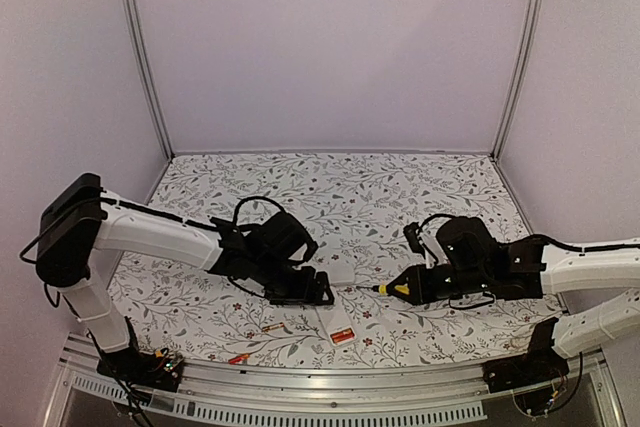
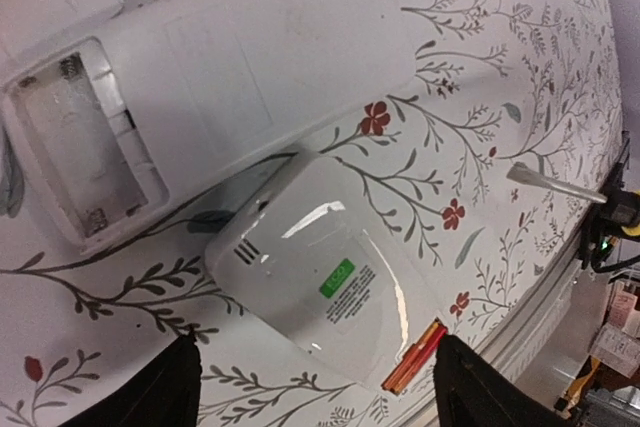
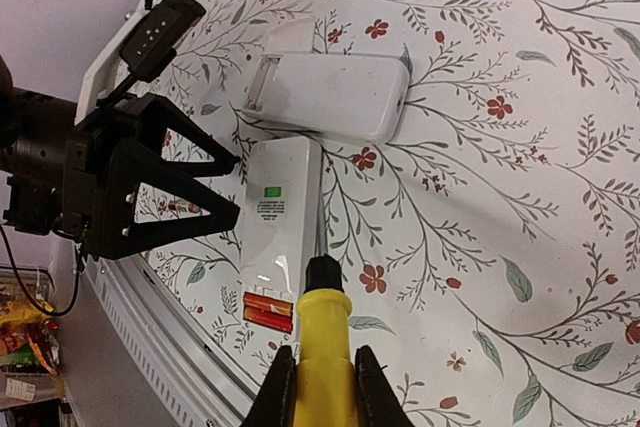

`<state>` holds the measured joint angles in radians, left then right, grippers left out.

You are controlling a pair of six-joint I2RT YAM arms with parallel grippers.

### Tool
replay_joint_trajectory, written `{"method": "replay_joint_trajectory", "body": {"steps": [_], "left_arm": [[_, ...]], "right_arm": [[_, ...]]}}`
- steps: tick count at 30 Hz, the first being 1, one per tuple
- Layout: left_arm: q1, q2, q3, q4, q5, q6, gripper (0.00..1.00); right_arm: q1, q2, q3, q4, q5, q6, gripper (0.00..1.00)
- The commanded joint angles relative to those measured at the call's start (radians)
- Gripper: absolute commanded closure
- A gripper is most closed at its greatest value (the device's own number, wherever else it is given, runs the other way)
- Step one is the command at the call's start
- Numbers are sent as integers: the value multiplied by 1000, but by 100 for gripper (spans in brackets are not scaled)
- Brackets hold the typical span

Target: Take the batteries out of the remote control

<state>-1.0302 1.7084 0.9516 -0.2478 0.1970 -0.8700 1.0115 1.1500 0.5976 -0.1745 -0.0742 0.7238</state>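
Two batteries [image 2: 415, 355] lie side by side at the end of a white labelled piece [image 2: 320, 267], which rests just beside the remote [image 2: 250, 57]. The remote's compartment [image 2: 85, 147] is seen to be empty in both wrist views. Two loose batteries [image 1: 270, 328] near the table edge are visible only from above. The left gripper [image 2: 315, 392] is spread wide over the labelled piece and holds nothing; the paired batteries lie just inside one finger [image 2: 480, 392]. The right gripper [image 3: 320, 382] is clamped on a screwdriver [image 3: 322, 332], whose blade is near the labelled piece.
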Motion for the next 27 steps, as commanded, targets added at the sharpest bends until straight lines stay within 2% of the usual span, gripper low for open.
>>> {"method": "replay_joint_trajectory", "body": {"steps": [1,14,20,27], "left_arm": [[-15,86,65,1,-14,-59,20],[-51,280,296,-154,-109,2,18],[-87,367,417,-326,-232,35,17],[-115,410,436,-381,-292,24,21]], "right_arm": [[25,-3,-24,52,40,15,100],[27,-144,-93,-15,116,17,100],[41,-189,-133,-10,114,58,100],[85,-235,-171,-2,98,125,100]]}}
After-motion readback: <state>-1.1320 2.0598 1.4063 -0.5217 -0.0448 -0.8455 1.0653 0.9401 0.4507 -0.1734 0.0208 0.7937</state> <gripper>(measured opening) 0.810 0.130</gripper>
